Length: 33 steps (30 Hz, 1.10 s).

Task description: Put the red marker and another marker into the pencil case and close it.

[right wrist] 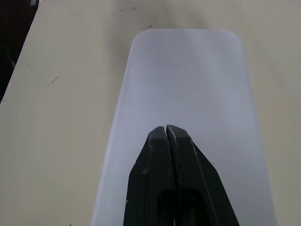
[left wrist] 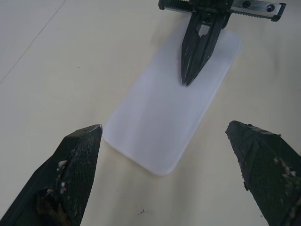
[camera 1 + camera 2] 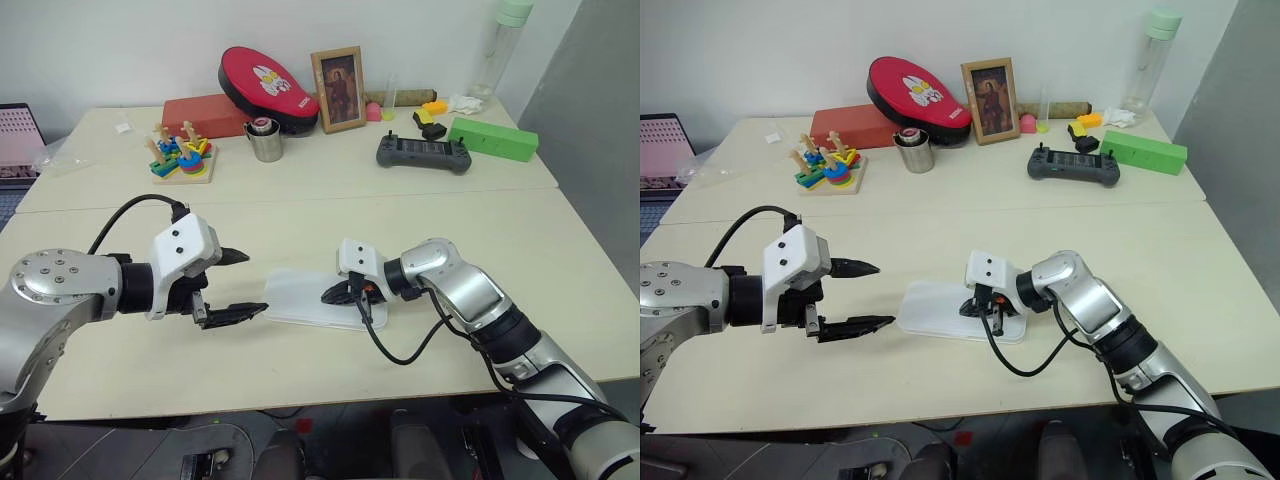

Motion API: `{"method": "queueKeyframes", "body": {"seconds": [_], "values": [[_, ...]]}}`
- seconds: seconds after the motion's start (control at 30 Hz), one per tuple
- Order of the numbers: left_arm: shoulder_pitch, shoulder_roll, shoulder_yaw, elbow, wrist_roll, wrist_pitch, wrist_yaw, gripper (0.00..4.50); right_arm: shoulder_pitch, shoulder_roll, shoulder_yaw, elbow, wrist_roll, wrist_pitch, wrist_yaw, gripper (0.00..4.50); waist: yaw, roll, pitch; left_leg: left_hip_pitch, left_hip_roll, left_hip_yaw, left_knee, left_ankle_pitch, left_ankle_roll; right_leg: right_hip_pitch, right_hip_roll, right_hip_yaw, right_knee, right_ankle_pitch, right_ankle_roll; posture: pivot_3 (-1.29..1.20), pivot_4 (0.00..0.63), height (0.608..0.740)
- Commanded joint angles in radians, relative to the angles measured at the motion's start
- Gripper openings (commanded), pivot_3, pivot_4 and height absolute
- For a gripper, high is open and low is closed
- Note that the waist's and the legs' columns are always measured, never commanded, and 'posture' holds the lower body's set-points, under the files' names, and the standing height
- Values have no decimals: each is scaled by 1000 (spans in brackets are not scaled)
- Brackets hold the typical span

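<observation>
Bare table (image 3: 200, 215) rings the shut pencil case (image 3: 300, 298)

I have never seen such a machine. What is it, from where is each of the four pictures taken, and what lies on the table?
It is a humanoid robot with two arms, each ending in a two-fingered black gripper. Two pictures come from a camera pair on its head, looking down over the arms. The other two come from cameras on each wrist, looking along the fingers.

On the table lies the pencil case, a flat white box with its lid down. The right gripper is shut, its tips over the lid, holding nothing. The left gripper is open beside the case's end and empty.

At the back stand a red pouch, a framed picture, a metal cup, a stacking toy, a handheld controller and a green box.
</observation>
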Motion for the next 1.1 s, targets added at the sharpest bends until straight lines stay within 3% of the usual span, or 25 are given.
{"method": "queueKeyframes", "body": {"seconds": [0.03,0.37,0.6,0.73,1.1], "values": [[-30,-11,12,0,0,-9,22,4500,-8,-3,-36,-10,10,47,-14,24,0,0,0,0,0,0,0,0,0,0,0,0,0,0,0,0,150,740],[37,-114,67,59,41,-10,172,4500,-55,-64,-267,-133,96,222,-120,24,0,0,0,-1,0,-1,-1,1,0,0,0,-1,-1,1,-1,0,150,740],[204,-243,131,57,39,-22,257,4500,65,-160,-336,-88,30,177,-255,24,2,0,0,-3,0,0,-1,1,0,-1,0,-1,-5,1,-1,0,150,740],[201,-356,191,85,35,-6,384,4500,124,-182,-383,-60,2,176,-349,24,5,0,0,-3,0,0,-1,0,1,-1,0,-1,-3,1,-1,0,150,740],[220,-485,214,160,141,-74,575,4500,260,-187,-507,-115,9,191,-508,24,7,0,0,-2,0,0,0,1,1,0,0,0,-3,3,-3,0,150,740]]}}
